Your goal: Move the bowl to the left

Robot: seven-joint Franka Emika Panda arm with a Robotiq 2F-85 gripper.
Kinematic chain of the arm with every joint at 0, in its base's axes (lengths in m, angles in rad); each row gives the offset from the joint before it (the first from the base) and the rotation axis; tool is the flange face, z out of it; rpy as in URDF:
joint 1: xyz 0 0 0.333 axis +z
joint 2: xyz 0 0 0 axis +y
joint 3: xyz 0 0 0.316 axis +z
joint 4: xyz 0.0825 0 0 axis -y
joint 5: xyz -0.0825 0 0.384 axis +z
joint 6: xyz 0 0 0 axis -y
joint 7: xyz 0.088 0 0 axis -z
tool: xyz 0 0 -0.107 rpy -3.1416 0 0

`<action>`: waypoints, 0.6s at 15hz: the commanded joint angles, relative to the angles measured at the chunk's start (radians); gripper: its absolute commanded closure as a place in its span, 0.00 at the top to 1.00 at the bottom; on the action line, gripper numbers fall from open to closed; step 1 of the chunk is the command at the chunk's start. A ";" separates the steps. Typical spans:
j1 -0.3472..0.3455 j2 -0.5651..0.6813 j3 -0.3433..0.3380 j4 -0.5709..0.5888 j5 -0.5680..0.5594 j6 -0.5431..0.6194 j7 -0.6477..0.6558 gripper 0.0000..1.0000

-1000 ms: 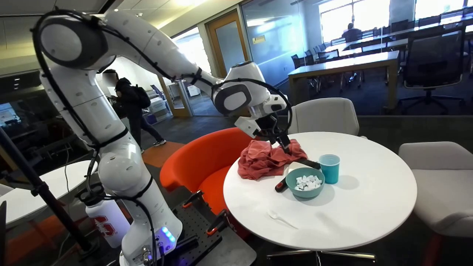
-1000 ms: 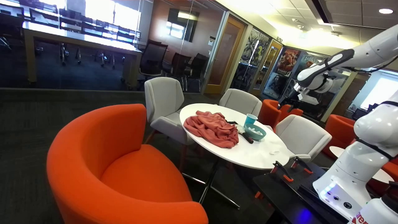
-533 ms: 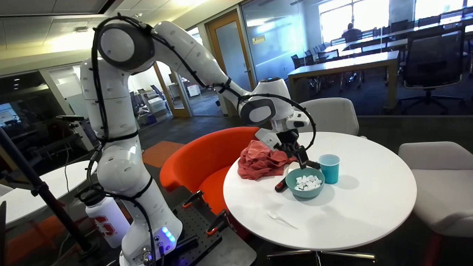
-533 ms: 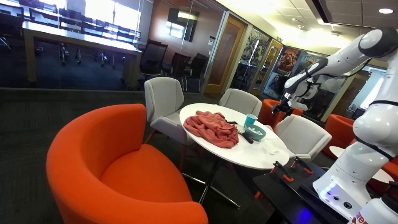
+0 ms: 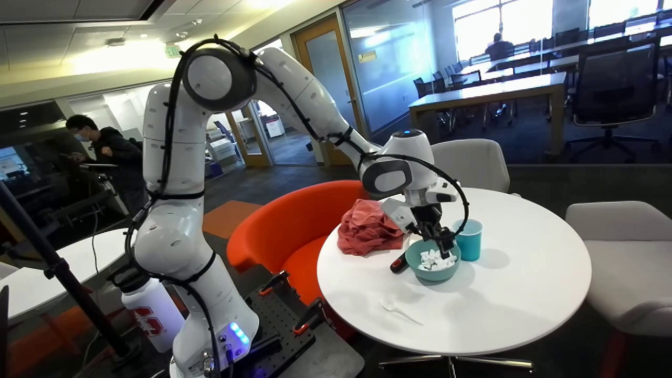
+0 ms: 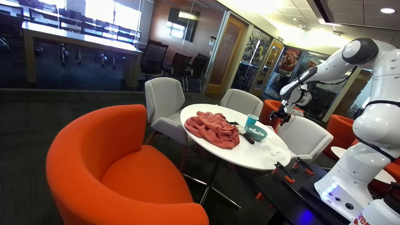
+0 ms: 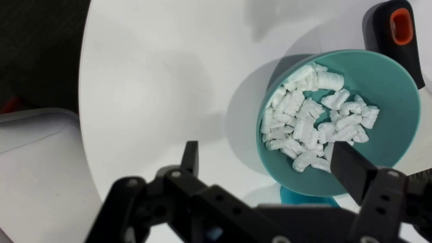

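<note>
Over a round white table point(image 5: 514, 310), the black two-fingered gripper point(image 7: 266, 145) hangs with its fingers point(image 7: 351, 168) spread, near a round teal bowl point(image 7: 395, 111) of white chunks point(image 7: 303, 131) standing there just beside a blue plastic cup point(image 5: 470, 247), a crumpled red cloth point(image 5: 367, 231) lying farther off.

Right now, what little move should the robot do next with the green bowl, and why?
I'd probably lower the open gripper a little. In an exterior view it shows apart from the green bowl; in the wrist view the bowl's rim lies between its fingertips, one over the bowl's inside, the other over the white table, so it seems about lined up.
</note>
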 commanded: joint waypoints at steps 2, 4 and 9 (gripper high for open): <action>-0.021 0.008 0.024 0.008 0.003 0.023 0.018 1.00; -0.028 0.054 0.038 0.053 0.017 0.005 0.022 1.00; -0.061 0.165 0.087 0.147 0.051 0.005 0.026 1.00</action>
